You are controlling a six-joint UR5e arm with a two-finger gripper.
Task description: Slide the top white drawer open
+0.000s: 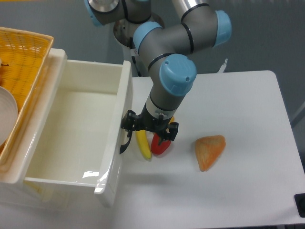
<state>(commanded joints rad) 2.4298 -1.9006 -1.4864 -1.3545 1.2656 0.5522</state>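
At the far left a yellow wicker basket sits on top of the cabinet, with part of a white bowl showing inside it at the picture's left edge. Just right of the basket the top white drawer stands pulled well out over the left side of the worktop, its deep glossy inside bare and open to view. Its front panel runs from far to near along the drawer's right side, and the curved black handle sticks out from that panel toward the right.

The gripper hangs right at the handle, at the end of the grey arm with its blue caps, which reaches down from the far side. One dark finger lies against the handle next to the drawer front and another sits further right over the toys; the jaws are wide open, not clenched on the handle.

Right of the handle, partly under the gripper, lie a yellow banana and a red pepper, touching each other on the worktop. Further right, well apart from them, lies an orange wedge-shaped toy. A small black thing shows at the near right corner.
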